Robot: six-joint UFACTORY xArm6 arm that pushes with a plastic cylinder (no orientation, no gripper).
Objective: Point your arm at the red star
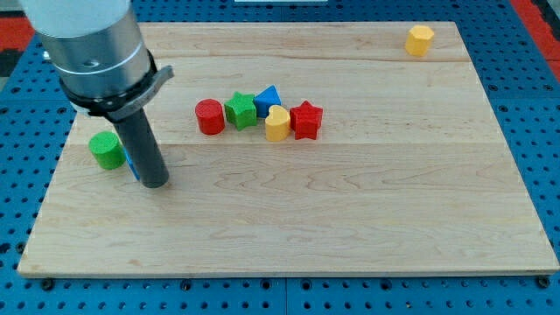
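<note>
The red star (pixel 306 119) lies near the board's middle, at the right end of a cluster. Touching its left side is a yellow heart (pixel 277 123). A blue triangle (pixel 268 98), a green star (pixel 241 109) and a red cylinder (pixel 209 116) continue the cluster to the view's left. My tip (pixel 155 182) rests on the board at the view's left, well left of and below the red star. A green cylinder (pixel 107 150) sits just left of the rod. A sliver of a blue block (pixel 129 163) shows behind the rod, mostly hidden.
A yellow hexagonal block (pixel 420 39) sits near the board's top right corner. The wooden board (pixel 350 219) lies on a blue perforated base (pixel 534 105). The arm's grey housing (pixel 87 44) fills the view's top left.
</note>
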